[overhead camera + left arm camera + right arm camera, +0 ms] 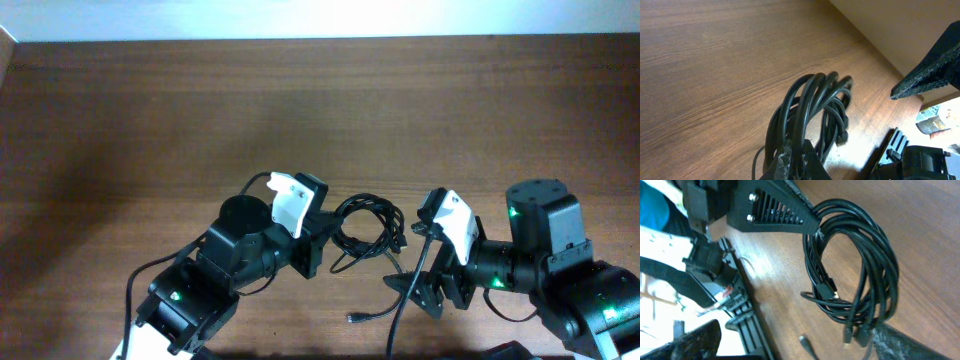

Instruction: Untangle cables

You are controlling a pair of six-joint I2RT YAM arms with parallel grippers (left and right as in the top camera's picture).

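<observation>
- Your left end effector (322, 243) is clamped tight on the cables (365, 225); the left wrist view shows its fingers (795, 162) pinching several black strands of the coil (810, 105) together.
- Your right end effector (420, 250) stands wide, nothing between its fingers. In the right wrist view one finger (910, 345) sits just beside the coil's plug ends, and the other is far off on the opposite side.
- The cables form one looped black bundle (855, 265) between the two end effectors, held above the brown wooden surface (200, 120). It is nearer the edge where the arms stand than the far edge, and roughly midway between the left and right edges.
- The gripped side of the coil is lifted off the surface.
- One loose plug end (355, 318) lies apart from the bundle, closer to the arms' edge.
- A single strand (400, 310) runs from the coil toward that same edge, passing the right end effector.
</observation>
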